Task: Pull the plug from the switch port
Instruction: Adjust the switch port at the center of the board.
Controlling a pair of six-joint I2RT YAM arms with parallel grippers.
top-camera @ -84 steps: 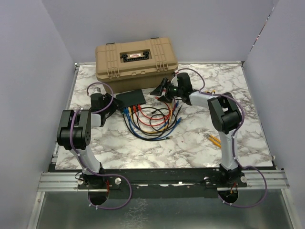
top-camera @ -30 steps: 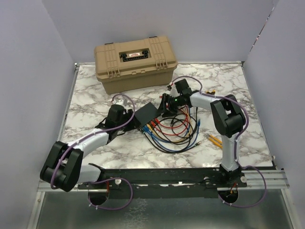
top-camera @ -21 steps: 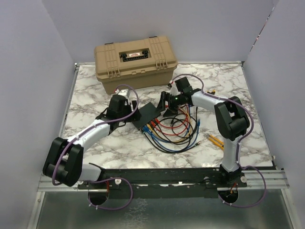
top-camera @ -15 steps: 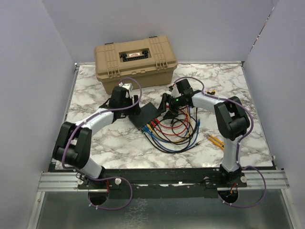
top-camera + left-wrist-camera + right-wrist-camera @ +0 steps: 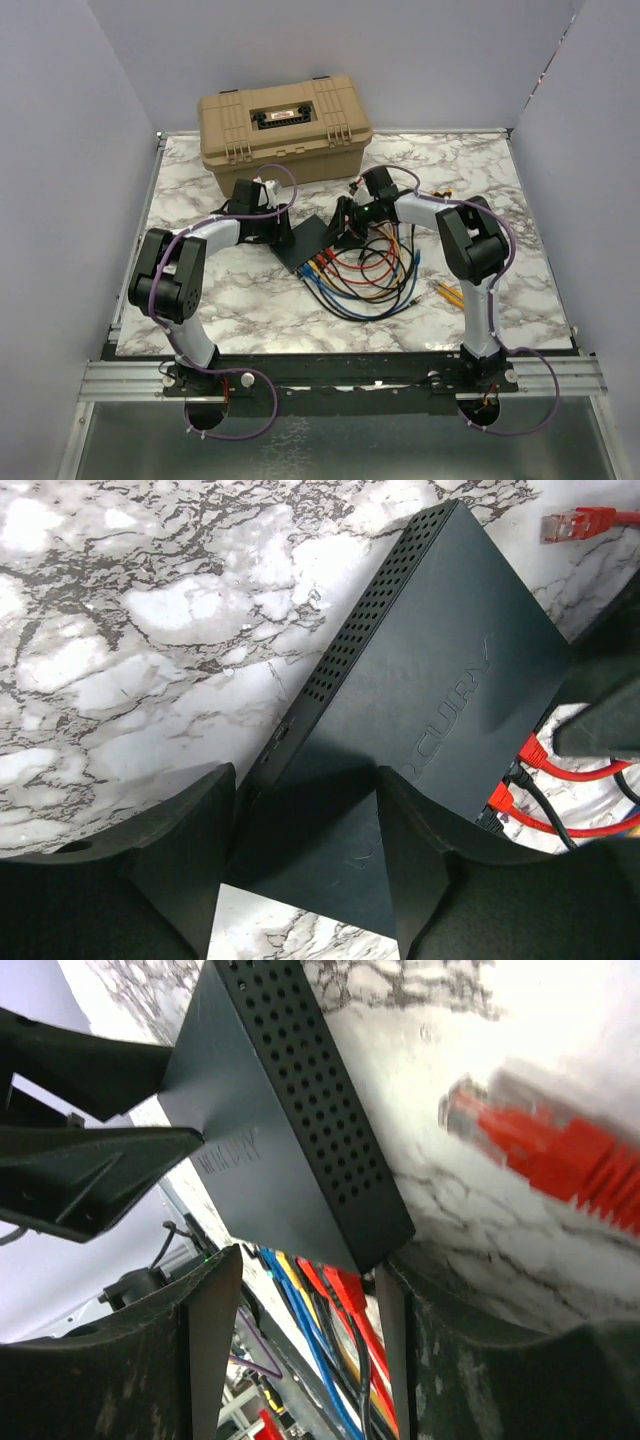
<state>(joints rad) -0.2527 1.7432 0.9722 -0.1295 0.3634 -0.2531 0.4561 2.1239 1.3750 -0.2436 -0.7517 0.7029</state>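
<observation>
So over the last second the left arm has folded in, and the left fingers (image 5: pixel 280 228) now straddle the far-left end of the thin matte-black switch box (image 5: pixel 310 240), which sits skewed mid-counter. The right fingers (image 5: pixel 343 226) bracket its right corner. Both pairs are spread around it; I can't tell if either is squeezing. The coloured plugs (image 5: pixel 318 264) look seated, except one red one loose on the marble, so I'd call this bracing, not pulling. The tan plastic toolbox (image 5: pixel 285 125) crowds the far side and the tangled cables (image 5: pixel 365 280) fill the near right. Bare marble counter (image 5: pixel 200 290) near left is the open room.
</observation>
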